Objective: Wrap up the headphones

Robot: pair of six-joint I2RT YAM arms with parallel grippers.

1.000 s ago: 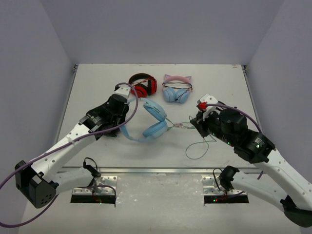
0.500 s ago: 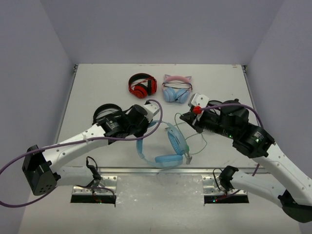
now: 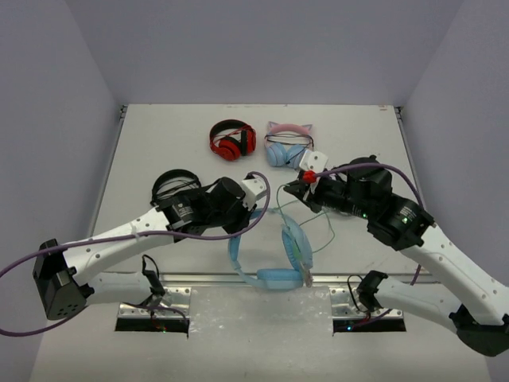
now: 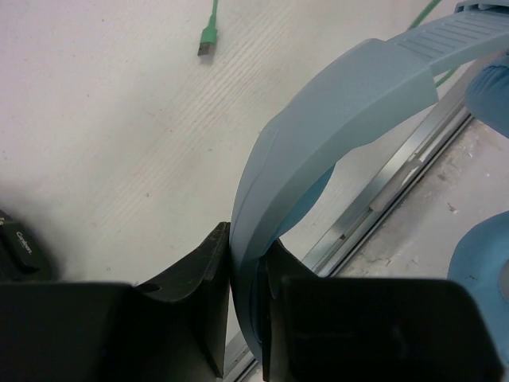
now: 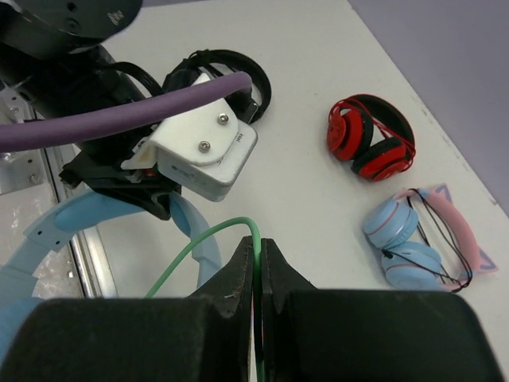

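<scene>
The light-blue headphones hang near the table's front edge, with one ear cup over the metal rail. My left gripper is shut on their wide headband, which runs up between the fingers in the left wrist view. My right gripper is shut on the thin mint-green cable and holds it above the table, just right of the left wrist. The cable loops down past the ear cups. Its plug lies on the table.
Red headphones and a pale-blue pair with pink cat ears lie at the back middle. A black pair lies under the left arm. A metal rail runs along the front edge.
My left gripper has carried the headphones right and toward the front edge, turning them. My right gripper has moved left and back with the cable.
</scene>
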